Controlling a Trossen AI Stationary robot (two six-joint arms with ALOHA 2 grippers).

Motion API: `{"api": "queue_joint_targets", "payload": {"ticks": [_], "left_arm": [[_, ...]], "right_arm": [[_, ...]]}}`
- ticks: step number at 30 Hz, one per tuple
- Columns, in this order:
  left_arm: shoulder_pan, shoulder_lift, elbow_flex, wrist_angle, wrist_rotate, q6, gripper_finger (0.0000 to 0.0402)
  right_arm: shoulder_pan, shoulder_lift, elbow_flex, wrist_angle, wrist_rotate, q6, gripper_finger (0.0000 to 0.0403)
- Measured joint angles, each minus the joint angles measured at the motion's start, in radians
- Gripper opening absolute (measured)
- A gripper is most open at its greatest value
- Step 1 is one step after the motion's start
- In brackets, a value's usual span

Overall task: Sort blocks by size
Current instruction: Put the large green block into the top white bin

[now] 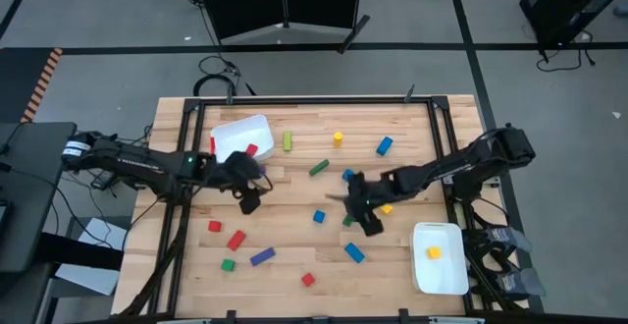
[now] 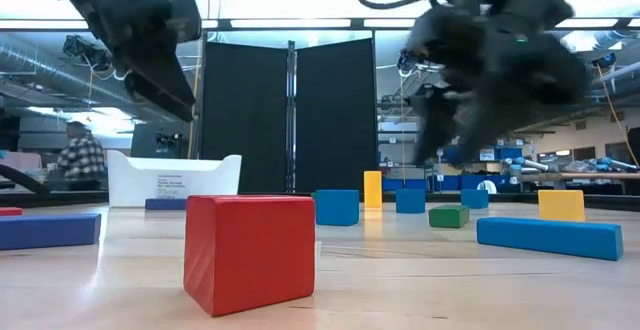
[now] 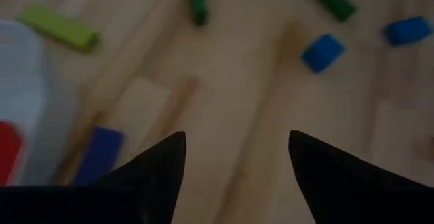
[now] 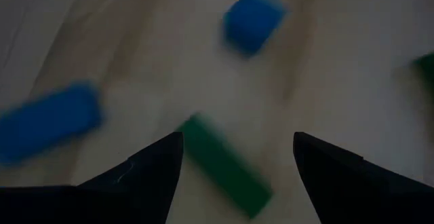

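- Wooden slat table (image 1: 294,265) in a lab; grey floor and black curtain panels behind it.
- Blocks (image 1: 319,168) lie loose across the boards: red, blue, green and yellow, some short cubes, some long bars.
- One red block (image 1: 252,151) sits in the white tray (image 1: 231,130) at the far left; one yellow block (image 1: 433,252) in the near right tray (image 1: 440,275).
- Right gripper (image 4: 237,159) hangs above the table centre, fingers apart, empty, a green bar (image 4: 224,164) just below between them.
- Left gripper (image 3: 236,159) hovers beside the far tray, fingers spread, nothing held; a blue bar (image 3: 98,155) lies near.
- Judgement: the blocks look rigid, light and smooth-faced, so they may slip or twist. Best taken across the narrow flat sides at mid-length, fingers square to the bar.
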Motion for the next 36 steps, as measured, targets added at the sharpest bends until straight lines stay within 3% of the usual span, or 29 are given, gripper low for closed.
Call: {"api": "queue_joint_targets", "payload": {"ticks": [5,12,23,27,34,36], "left_arm": [[-0.061,0.0,0.0,0.041,-0.005,-0.03,0.0264],[-0.098,0.0,0.0,0.079,-0.038,-0.058,0.0264],[-0.15,0.0,0.0,0.086,-0.053,-0.111,0.0264],[-0.167,0.0,0.0,0.085,-0.054,-0.116,0.0264],[-0.179,0.0,0.0,0.085,-0.055,-0.146,0.0264],[-0.179,0.0,0.0,0.085,-0.054,-0.16,0.0264]], "right_arm": [[0.058,0.004,0.0,-0.054,0.034,-0.062,0.0291],[0.001,0.023,0.0,-0.023,0.007,-0.099,0.0291],[-0.032,0.212,0.117,-0.118,-0.049,-0.211,0.0281],[-0.032,0.268,0.176,-0.192,-0.045,-0.221,0.024],[-0.031,0.292,0.219,-0.236,-0.032,-0.226,0.0112],[-0.031,0.294,0.227,-0.245,-0.023,-0.22,0.0111]]}}
